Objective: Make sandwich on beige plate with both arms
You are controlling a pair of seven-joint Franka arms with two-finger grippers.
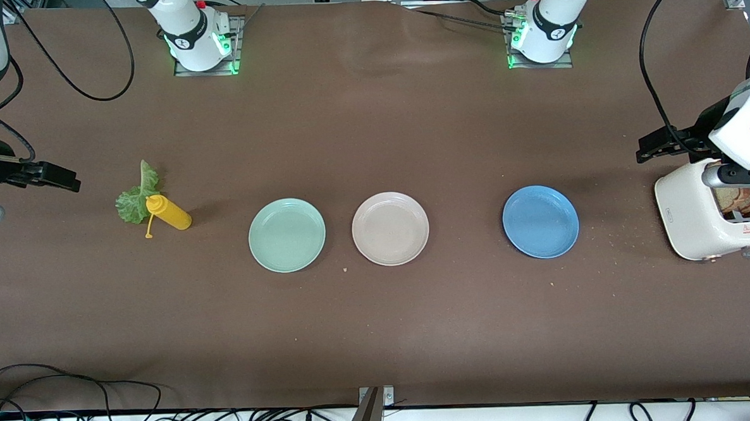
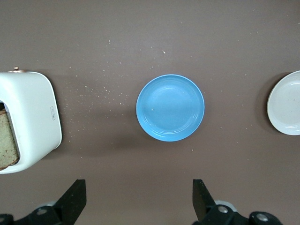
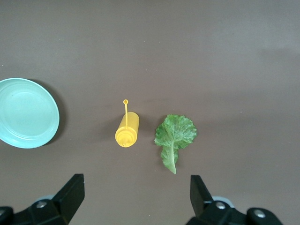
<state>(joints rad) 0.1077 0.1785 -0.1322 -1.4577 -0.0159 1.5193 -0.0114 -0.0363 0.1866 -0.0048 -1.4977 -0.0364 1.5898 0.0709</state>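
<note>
I am looking at the beige plate (image 1: 390, 228) sitting bare in the middle of the bench (image 1: 380, 324), so nothing of the sandwich is assembled yet. It is lying between the mint-green plate (image 1: 287, 234), toward the right arm's end, and the blue plate (image 1: 540, 221), toward the left arm's end; all three are sitting empty, in a row and apart from one another.

The bread slices (image 1: 743, 199) are standing in the slot of the white toaster (image 1: 698, 218) at the left arm's end of the bench, with crumbs scattered around it. The lettuce leaf (image 1: 135, 199) is lying flat on the bench at the right arm's end, and the yellow squeeze bottle (image 1: 168, 213) is standing upright just beside it, nearer to the front camera.

The left hand (image 2: 139, 202) is hanging above the toaster end of the bench with its fingers spread and gripping nothing. The right hand (image 3: 136, 199) is hovering beside the lettuce end, fingers likewise spread and empty.

As I am judging it, the whole job is lying ahead: a bread slice onto the beige plate, then the lettuce, then the second slice on top.
</note>
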